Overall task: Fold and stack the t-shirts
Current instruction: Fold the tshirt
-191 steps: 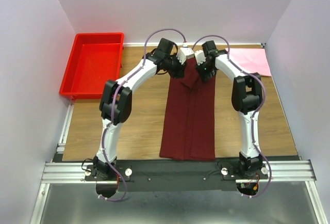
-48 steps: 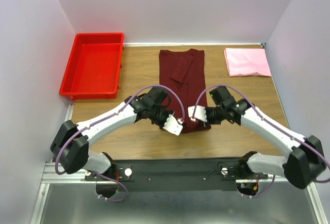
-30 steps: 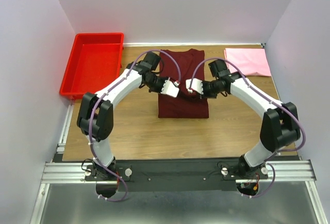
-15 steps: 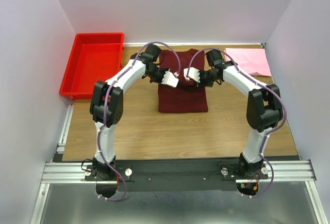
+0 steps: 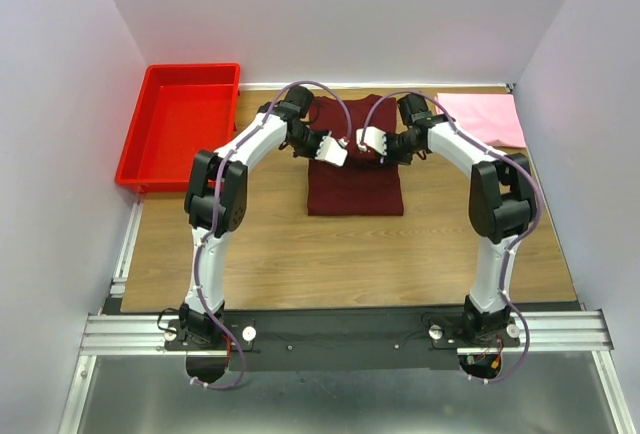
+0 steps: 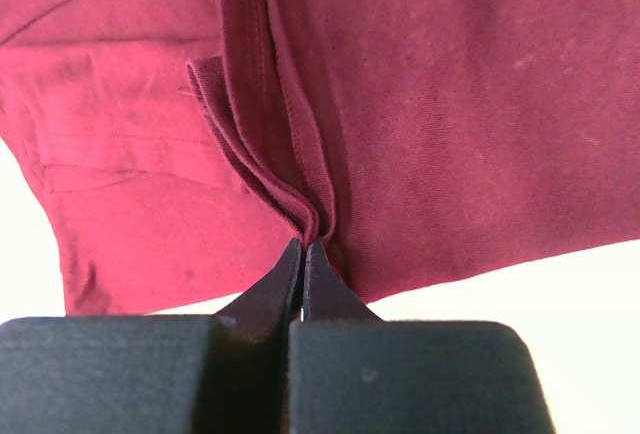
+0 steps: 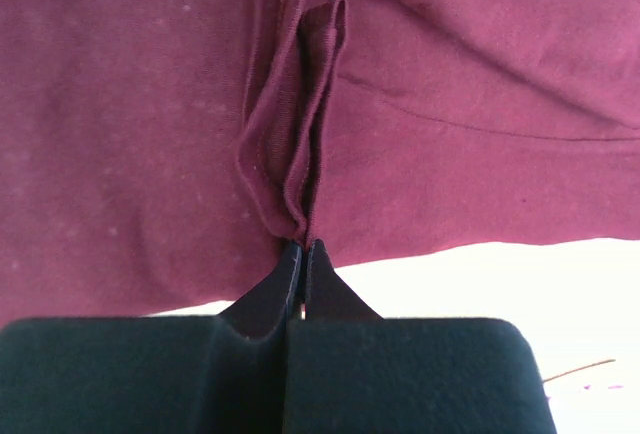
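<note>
Both arms arch up the overhead frame and bend in toward the upper centre, and that's where the maroon t-shirt (image 5: 355,189) is: a folded dark block on the wooden table (image 5: 270,249), its far half under my wrists.

My left pincer (image 5: 340,157) is pressed tight together. Through its own camera the two black fingers (image 6: 270,289) meet at a point in the lower middle of the frame, nipping a bunched pleat of burgundy hem that fans upward from the tips. Cloth fills everything above, with a stitched seam running up the upper left.

My right pincer (image 5: 362,141) is the same, clamped on the maroon t-shirt. In its wrist view the black fingertips (image 7: 322,284) are closed on a gathered fold at centre frame, with layered edges rising straight up from the pinch.

Overhead, the two pincers sit near each other above the shirt's upper half.

The pink t-shirt (image 5: 480,119) lies folded flat in the table's upper right corner, apart from the maroon one. The red bin (image 5: 180,129) sits at upper left.
</note>
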Action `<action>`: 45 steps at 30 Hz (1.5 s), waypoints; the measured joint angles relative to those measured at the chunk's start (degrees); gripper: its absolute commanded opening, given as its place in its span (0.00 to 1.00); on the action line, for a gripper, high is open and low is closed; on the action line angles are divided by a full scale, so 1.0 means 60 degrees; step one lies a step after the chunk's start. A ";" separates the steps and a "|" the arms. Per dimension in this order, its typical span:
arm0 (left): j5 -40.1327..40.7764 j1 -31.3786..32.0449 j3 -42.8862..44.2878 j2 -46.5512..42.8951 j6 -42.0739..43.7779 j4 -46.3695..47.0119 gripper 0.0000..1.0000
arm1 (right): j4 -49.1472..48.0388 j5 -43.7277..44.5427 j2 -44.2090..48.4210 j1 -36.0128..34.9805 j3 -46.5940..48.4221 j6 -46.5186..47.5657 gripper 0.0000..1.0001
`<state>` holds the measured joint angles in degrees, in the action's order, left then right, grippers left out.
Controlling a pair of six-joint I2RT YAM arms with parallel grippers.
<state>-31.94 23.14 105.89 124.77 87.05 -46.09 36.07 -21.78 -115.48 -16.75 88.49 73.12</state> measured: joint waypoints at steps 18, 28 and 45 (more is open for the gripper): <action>0.0204 -0.0892 -0.0036 -0.0208 -0.1891 0.1508 0.48 | -0.0641 0.1206 -0.0120 0.0270 0.0590 -0.1086 0.51; -0.0408 -0.0229 -0.4353 -0.3574 -0.2164 0.1443 0.49 | 0.0149 0.0259 0.3166 -0.0266 -0.2488 -0.1188 0.47; -0.0466 0.0849 -0.5978 -0.3493 -0.2382 0.1497 0.49 | 0.0382 -0.0091 0.2186 -0.0809 -0.3956 -0.1763 0.43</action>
<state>-34.74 28.23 70.02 103.81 72.75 -37.10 38.37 -22.33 -102.37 -21.61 64.75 62.54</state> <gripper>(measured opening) 0.491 0.436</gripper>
